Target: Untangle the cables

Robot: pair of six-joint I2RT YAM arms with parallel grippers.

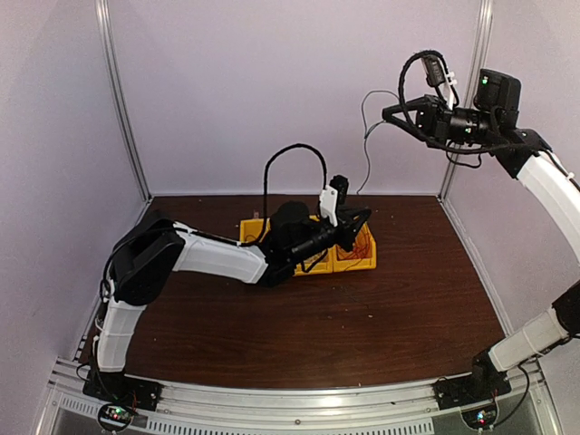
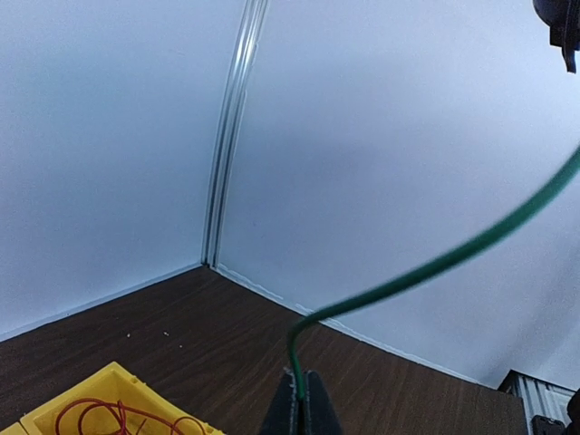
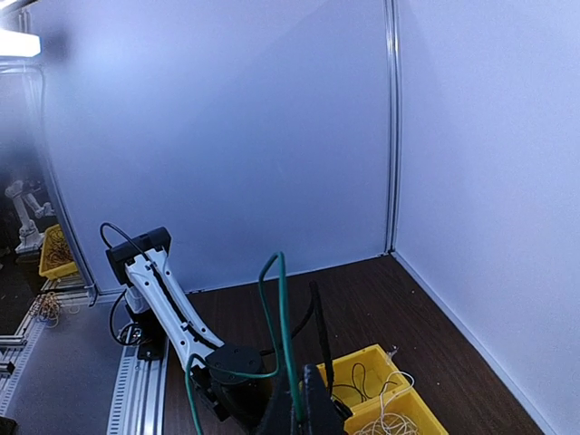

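A green cable (image 2: 435, 265) runs between both grippers. My left gripper (image 2: 303, 379) is shut on one end of it, well above the yellow bins (image 1: 355, 261); in the top view this gripper (image 1: 363, 216) sits at the bins' far edge. My right gripper (image 3: 297, 379) is shut on the same green cable (image 3: 285, 317), raised high at the upper right (image 1: 391, 113). From there the cable (image 1: 366, 154) loops and hangs down the back wall. Red cables (image 2: 118, 417) lie in one bin. White cables (image 3: 390, 421) and black cables (image 3: 359, 381) lie in others.
The bins stand at the middle back of the brown table (image 1: 362, 326). White walls with metal corner posts (image 1: 122, 100) close in the back and sides. The left arm's thick black hose (image 1: 294, 154) arches above its wrist.
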